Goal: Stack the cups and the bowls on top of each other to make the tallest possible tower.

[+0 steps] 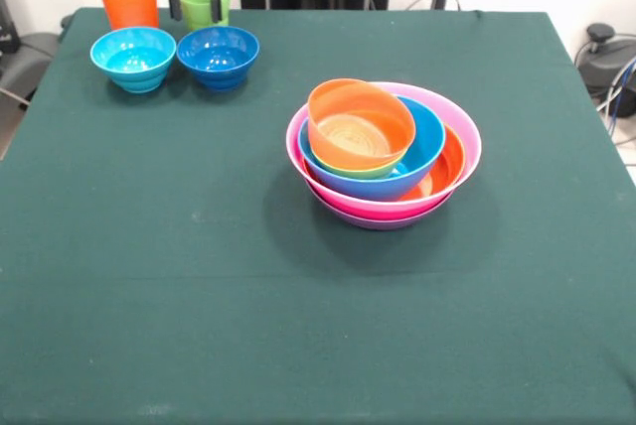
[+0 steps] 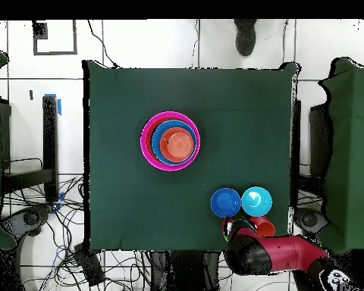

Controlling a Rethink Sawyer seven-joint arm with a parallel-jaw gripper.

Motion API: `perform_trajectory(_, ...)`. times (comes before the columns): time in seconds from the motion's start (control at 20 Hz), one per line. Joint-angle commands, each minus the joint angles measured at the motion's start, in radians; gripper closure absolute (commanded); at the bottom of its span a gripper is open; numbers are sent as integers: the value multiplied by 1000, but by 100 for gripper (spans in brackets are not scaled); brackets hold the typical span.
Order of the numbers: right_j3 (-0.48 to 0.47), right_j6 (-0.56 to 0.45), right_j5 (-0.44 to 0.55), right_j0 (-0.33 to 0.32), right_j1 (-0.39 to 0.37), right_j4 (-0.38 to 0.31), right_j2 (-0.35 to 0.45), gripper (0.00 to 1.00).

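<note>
- The gripper (image 1: 191, 0) sits at the far corner of the table (image 1: 199, 306), its two dark fingers in front of the lime green cup (image 1: 206, 1). Whether the fingers are actually squeezing the cup can't be told from here.
- The tower (image 1: 384, 152) is well apart from that, near the middle: purple bowl (image 1: 378, 220) at the bottom, then pink bowl (image 1: 467, 137), a large orange bowl (image 1: 449, 162), a blue bowl (image 1: 425, 147), a sliver of a small green bowl (image 1: 358, 172), and a small orange bowl (image 1: 360, 125) on top.
- Risk one: that top orange bowl sits tilted, so a cup set on it could probably slide or tip.
- Risk two: the orange cup (image 1: 129, 4) stands near the green one, with the light blue bowl (image 1: 133, 58) and dark blue bowl (image 1: 218, 56) just in front. A sloppy lift might knock them.
- Count: two cups, eight bowls total, six in the stack, two loose.
</note>
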Motion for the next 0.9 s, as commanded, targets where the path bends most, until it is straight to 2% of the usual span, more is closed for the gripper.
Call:
perform_trajectory(0.05,-87,35,3,34,32,-10,55,0)
perform_trajectory(0.9,-87,19,21,14,27,-5,76,0)
